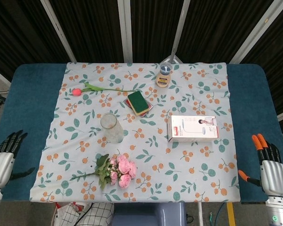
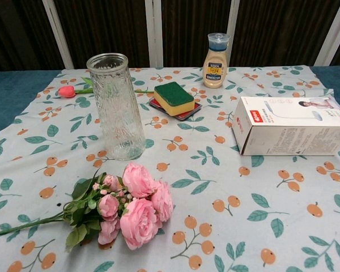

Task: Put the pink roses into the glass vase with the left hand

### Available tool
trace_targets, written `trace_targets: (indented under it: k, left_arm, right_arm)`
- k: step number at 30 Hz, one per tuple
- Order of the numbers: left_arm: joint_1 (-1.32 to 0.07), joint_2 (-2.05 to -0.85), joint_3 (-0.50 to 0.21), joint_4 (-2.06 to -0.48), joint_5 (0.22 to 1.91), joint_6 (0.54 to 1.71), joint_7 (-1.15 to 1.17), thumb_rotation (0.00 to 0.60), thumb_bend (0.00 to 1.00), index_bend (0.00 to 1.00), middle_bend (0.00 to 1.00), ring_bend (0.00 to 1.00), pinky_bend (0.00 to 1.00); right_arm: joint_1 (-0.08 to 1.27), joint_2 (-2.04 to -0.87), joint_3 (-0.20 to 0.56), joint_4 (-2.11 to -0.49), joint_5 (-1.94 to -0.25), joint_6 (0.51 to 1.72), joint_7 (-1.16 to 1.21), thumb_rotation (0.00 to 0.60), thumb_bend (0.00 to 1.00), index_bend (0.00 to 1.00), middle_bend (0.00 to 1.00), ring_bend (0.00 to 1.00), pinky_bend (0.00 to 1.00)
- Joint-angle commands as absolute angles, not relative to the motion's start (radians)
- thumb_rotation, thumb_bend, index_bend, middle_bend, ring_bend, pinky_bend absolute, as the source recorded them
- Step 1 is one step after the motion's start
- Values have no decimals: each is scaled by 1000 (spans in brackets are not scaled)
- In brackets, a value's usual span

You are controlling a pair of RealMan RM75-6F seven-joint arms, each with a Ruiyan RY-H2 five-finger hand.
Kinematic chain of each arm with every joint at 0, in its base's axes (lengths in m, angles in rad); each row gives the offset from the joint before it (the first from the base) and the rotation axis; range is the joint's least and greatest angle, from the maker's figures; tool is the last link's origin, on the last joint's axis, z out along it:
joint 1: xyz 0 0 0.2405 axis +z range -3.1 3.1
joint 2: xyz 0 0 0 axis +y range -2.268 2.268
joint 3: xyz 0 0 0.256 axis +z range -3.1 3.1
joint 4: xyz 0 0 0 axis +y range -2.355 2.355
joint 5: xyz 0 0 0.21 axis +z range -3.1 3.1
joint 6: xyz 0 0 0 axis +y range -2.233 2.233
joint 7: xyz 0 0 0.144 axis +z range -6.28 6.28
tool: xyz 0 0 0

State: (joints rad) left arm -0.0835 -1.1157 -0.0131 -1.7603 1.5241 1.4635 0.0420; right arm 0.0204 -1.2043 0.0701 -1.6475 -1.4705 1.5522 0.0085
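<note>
I see the pink roses (image 1: pixel 119 171) lying beside the upright glass vase (image 1: pixel 111 128), my left hand (image 1: pixel 2 162) and right hand (image 1: pixel 272 170) both spread, holding nothing.

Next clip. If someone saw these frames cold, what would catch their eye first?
Probably the pink roses, lying on their side at the near edge of the flowered cloth, just in front of the upright, empty glass vase. After that, the white box to the right. Both hands are raised near the table's corners with fingers apart, holding nothing: left hand and right hand.
</note>
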Motion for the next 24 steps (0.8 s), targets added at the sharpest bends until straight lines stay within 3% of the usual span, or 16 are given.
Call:
trace_targets:
  k: [1, 11, 20, 24]
  left_arm:
    - [-99, -1137, -2, -1786, 1524, 1436, 93, 600, 37, 37, 36, 6, 127]
    - [-182, -1172, -11, -1942, 1423, 1267, 200, 600, 34, 34, 46, 6, 126]
    - [-268, -1281, -14, -1982, 1305, 1103, 262, 600, 23, 34, 44, 6, 120]
    - [-293, -1314, -13, -1981, 1274, 1083, 324, 600, 23, 34, 44, 6, 100]
  right_arm:
    - [20, -1206, 69, -1648, -1473, 1552, 7, 600, 69, 0, 0, 50, 1]
    - [20, -1210, 75, -1645, -1468, 1550, 4, 600, 69, 0, 0, 49, 1]
    - [19, -1209, 78, -1646, -1467, 1549, 5, 600, 69, 0, 0, 50, 1]
    - [19, -1209, 79, -1645, -1466, 1547, 8, 600, 70, 0, 0, 50, 1]
